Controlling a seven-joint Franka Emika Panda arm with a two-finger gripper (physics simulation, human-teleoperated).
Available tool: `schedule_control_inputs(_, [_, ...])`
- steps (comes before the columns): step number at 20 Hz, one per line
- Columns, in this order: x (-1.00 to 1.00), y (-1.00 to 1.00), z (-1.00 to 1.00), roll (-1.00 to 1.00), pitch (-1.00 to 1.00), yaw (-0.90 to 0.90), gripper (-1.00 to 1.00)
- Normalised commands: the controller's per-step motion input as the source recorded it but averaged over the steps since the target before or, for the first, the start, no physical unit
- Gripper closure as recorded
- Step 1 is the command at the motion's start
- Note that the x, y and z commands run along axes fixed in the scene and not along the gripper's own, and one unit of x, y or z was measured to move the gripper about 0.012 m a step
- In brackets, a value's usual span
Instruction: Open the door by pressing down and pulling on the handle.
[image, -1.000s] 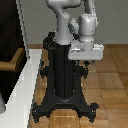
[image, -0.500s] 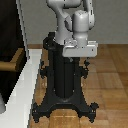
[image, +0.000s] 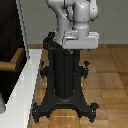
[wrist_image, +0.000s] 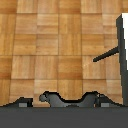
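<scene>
1 arm, far from the handle, door not yet opened.

At the exterior view's left, the door (image: 10, 35) stands dark in its white frame (image: 22, 30), with the tan handle (image: 9, 64) jutting out low on it. Further right the black pedestal (image: 64, 75) rises from the wooden floor (image: 110, 75), the arm's wrist block above it. The tool itself is in sight at the wrist view's bottom edge, fingers spread wide, so it is open. Risk: reaching across, the arm could clip the frame or overshoot the short handle and slip off while pressing.
</scene>
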Motion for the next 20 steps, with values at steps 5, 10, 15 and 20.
schedule_control_inputs(5, [0.0, 0.0, 0.4, 0.0, 0.0, 0.0, -1.0])
schedule_control_inputs(10, [0.0, 0.0, 0.4, 0.0, 0.0, 0.0, -1.0])
schedule_control_inputs(15, [0.0, -0.2, 0.2, 0.0, 0.0, 0.0, -1.0])
schedule_control_inputs(20, [0.0, -0.2, 0.0, 0.0, 0.0, 0.0, -1.0])
